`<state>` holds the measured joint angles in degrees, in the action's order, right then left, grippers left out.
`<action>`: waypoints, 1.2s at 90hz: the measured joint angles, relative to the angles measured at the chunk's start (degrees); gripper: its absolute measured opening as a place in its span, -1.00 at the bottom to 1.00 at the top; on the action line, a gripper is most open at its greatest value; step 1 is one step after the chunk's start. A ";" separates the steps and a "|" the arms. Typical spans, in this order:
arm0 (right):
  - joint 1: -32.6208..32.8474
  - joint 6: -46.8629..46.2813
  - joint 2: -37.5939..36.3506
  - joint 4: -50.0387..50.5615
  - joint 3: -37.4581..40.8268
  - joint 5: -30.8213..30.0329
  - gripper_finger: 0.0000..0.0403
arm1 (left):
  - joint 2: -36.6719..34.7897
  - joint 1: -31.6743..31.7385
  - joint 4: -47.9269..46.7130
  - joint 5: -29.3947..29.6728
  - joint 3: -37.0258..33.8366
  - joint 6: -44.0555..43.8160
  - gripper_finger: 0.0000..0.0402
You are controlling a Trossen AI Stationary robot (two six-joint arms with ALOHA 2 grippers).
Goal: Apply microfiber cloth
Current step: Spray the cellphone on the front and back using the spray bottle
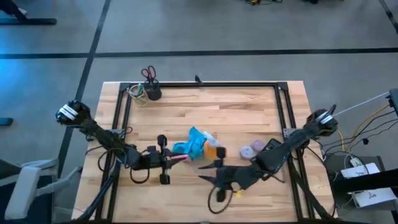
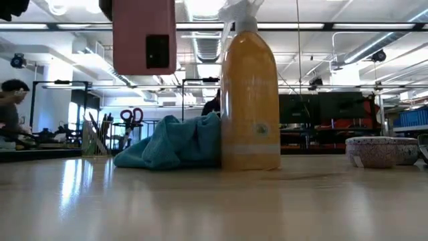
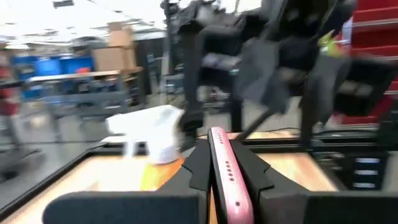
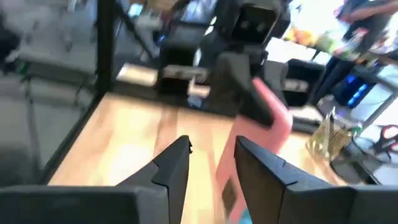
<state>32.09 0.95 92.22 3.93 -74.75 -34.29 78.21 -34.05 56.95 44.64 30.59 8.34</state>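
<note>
The turquoise microfiber cloth (image 1: 193, 142) (image 2: 172, 142) lies crumpled on the table's middle, its right side against the upright orange spray bottle (image 1: 212, 150) (image 2: 249, 100). My left gripper (image 1: 169, 159) (image 3: 222, 163) is left of the cloth, shut on a pink phone (image 1: 179, 158) (image 2: 144, 35) held up in the air. My right gripper (image 1: 205, 177) (image 4: 211, 149) stands open near the front edge, below the bottle in the high view, with nothing between its fingers; it faces the phone (image 4: 268, 117). My left gripper pinches the phone between its two fingers (image 3: 198, 167), one on each broad face, with the phone's thin edge (image 3: 225, 186) showing between them. The fingers come level from the table's left. The phone stands on edge, lifted clear of the table.
Two small speckled bowls (image 1: 252, 149) (image 2: 378, 150) sit right of the bottle. A cup with scissors (image 1: 150, 84) stands at the far left corner. A black frame rail (image 1: 205, 84) runs around the table's far and side edges. Bare wood lies at the near left.
</note>
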 joint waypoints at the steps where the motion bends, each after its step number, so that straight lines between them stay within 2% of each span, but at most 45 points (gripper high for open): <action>1: 0.01 -0.62 -0.54 1.65 -0.39 -0.01 -0.47 | 0.04 0.07 -0.12 0.52 0.00 0.03 -0.94; 7: 0.03 -4.91 -3.60 11.58 -2.31 -0.27 -0.46 | 0.14 1.04 -1.59 2.51 0.00 -0.14 -0.94; 18: -0.27 -12.24 -8.87 29.12 -3.47 -0.80 -0.43 | 0.14 4.26 -4.05 1.60 0.00 -4.71 -0.94; 30: -2.00 -22.14 -12.60 45.48 -0.37 -7.96 -0.43 | 0.14 9.23 -4.56 1.30 -0.02 -5.89 -0.94; 37: -3.32 -25.62 -13.63 50.07 3.01 -10.43 -0.44 | -0.04 12.13 -5.86 0.66 -0.01 -5.92 -0.94; 46: -5.94 -24.92 -14.45 49.70 7.96 -10.63 -0.47 | -0.25 16.32 -9.40 -5.60 0.32 -7.80 -0.94; 58: -11.18 -20.02 -14.29 41.48 15.34 -9.59 -0.49 | -0.27 21.58 -14.26 -11.14 0.91 -10.94 -0.94; 69: -14.77 -11.67 -14.23 22.61 21.90 0.22 -0.46 | -0.28 24.52 -15.66 -12.79 0.90 -12.37 -0.94; 80: -17.05 -4.57 -13.35 7.68 27.42 1.96 -0.43 | -0.31 25.82 -15.50 -14.59 0.90 -11.92 -0.94; 91: -17.89 -1.98 -11.72 -1.63 29.80 4.25 -0.42 | -0.79 25.73 -14.73 -15.71 0.90 -13.60 -0.94; 108: -17.03 -1.80 -6.94 -8.79 30.06 9.50 -0.46 | -2.75 25.96 -14.40 -15.69 0.90 -13.32 -0.94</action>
<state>15.05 -0.85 85.28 -4.86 -44.69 -24.78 75.45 -8.08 42.55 28.95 31.48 -4.98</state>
